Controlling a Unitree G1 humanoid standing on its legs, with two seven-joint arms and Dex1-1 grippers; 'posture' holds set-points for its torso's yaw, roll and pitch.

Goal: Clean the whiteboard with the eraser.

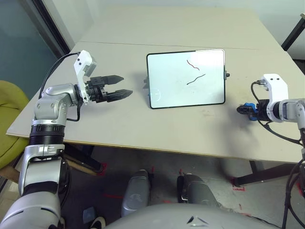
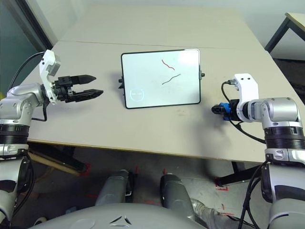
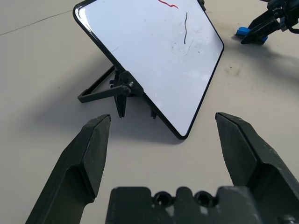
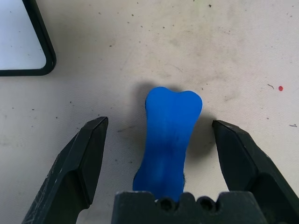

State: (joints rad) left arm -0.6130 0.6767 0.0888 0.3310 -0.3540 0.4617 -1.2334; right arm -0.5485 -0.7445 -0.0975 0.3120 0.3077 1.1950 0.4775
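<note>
Whiteboard cleaning check-in: eraser lined up, board still needs its wipe

So the table [image 1: 119,129] is the work area here, and the whiteboard [image 1: 167,86] sits around the middle of it, propped at a slant on a black stand [image 3: 105,93]. As far as I can see, the actual cleaning is all left to do.

The left gripper [image 3: 163,115] is out past the board's left side, fingers wide apart with nothing between them. No job for it at this point, I'd say, though it might come in handy for steadying the board.

The right gripper [image 4: 160,121] is off to the board's right, also with its fingers spread. The eraser [image 4: 168,140] lies on the table between them, with a gap on either side, so it isn't gripped. I'd call this the lining-up part of the pick, pretty much ready for the squeeze.

Then the small stuff: a red squiggle [image 1: 192,65] and a black squiggle [image 1: 196,79] are both on the board, neither one wiped off. There's a faint roundish mark [image 2: 137,95] near a corner too, but I can't tell if it's ink or a reflection.

What's left, by my count: close on the eraser, lift it, bring it over, rub out both lines.
</note>
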